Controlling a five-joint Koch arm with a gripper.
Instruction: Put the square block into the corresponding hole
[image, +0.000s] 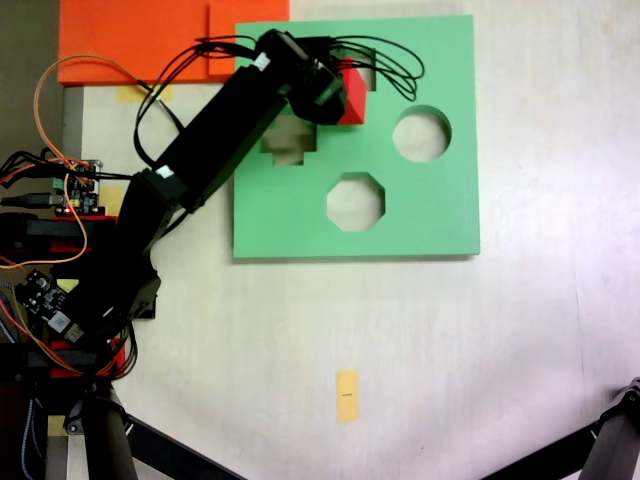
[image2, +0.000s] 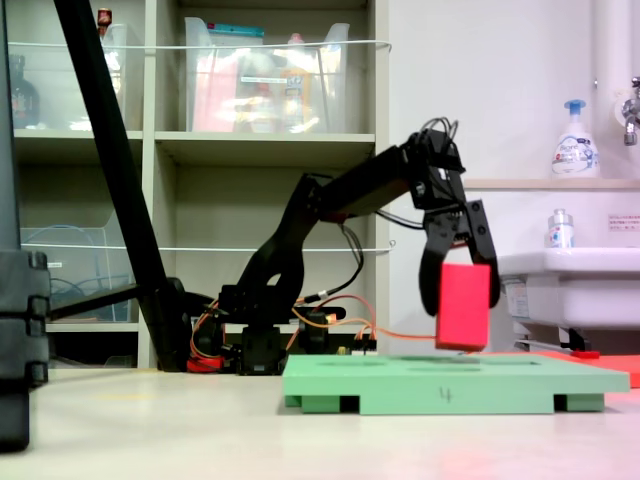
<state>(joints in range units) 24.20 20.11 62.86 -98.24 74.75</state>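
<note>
The square block (image: 353, 97), a red foam cube, is held between the fingers of my gripper (image: 335, 95), which is shut on it. In a fixed view the block (image2: 463, 305) hangs slightly tilted, its lower edge just above the top of the green foam board (image2: 450, 383). Seen from above, it sits over the board's (image: 440, 215) upper middle. A corner of the square hole (image: 367, 74) shows right beside the block; the rest lies under the block and gripper (image2: 460, 295).
The board also has a round cutout (image: 421, 133), an octagonal cutout (image: 355, 200) and a cross cutout (image: 288, 143) partly under the arm. An orange foam sheet (image: 140, 40) lies at top left, circuit boards and wires (image: 75, 190) at left, and a yellow-orange paper strip (image: 347, 396) below.
</note>
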